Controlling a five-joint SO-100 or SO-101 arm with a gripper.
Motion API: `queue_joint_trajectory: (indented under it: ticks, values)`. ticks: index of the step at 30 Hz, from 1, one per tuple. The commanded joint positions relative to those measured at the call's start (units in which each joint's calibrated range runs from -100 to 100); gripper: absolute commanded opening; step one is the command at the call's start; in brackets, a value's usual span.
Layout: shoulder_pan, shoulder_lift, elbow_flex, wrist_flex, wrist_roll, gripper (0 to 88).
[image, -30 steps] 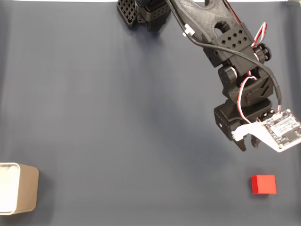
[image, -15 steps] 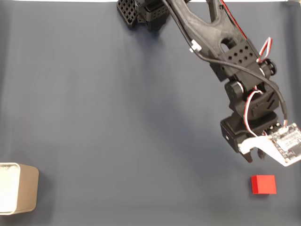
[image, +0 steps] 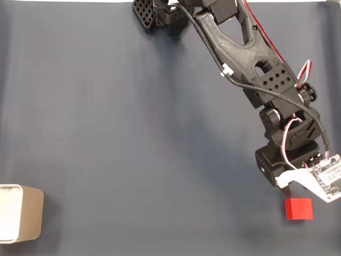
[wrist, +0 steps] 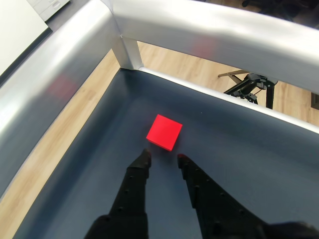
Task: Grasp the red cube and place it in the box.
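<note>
The red cube [image: 298,208] lies on the dark mat near the lower right corner in the fixed view. My gripper [image: 291,191] hovers just above it in that view, its tips nearly at the cube's top edge. In the wrist view the red cube [wrist: 164,132] sits right ahead of the black fingertips [wrist: 145,156], and the gripper [wrist: 163,157] is open with nothing between the fingers. The box [image: 19,219], tan with a white inside, stands far off at the lower left edge of the fixed view.
The arm's base [image: 160,16] sits at the top middle of the mat [image: 133,133]. A white camera board [image: 329,178] sticks out beside the wrist. In the wrist view a silver rail [wrist: 209,32] borders the mat close behind the cube.
The arm has stretched down the fixed view, bringing the gripper from well above the cube to just at its upper edge. Cube and box have not moved.
</note>
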Motion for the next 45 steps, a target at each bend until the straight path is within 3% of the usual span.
queue_joint_trajectory:
  ticks: [1, 10, 19, 45]
  values:
    - [0.82, -0.20, -4.09, -0.56, -0.44, 18.7]
    - [1.96, 1.44, -5.28, -1.29, -1.71, 31.1]
    - [3.10, 3.44, -5.82, -2.03, -2.05, 37.7]
    - [2.88, 13.23, -16.59, -5.31, 1.86, 42.2]
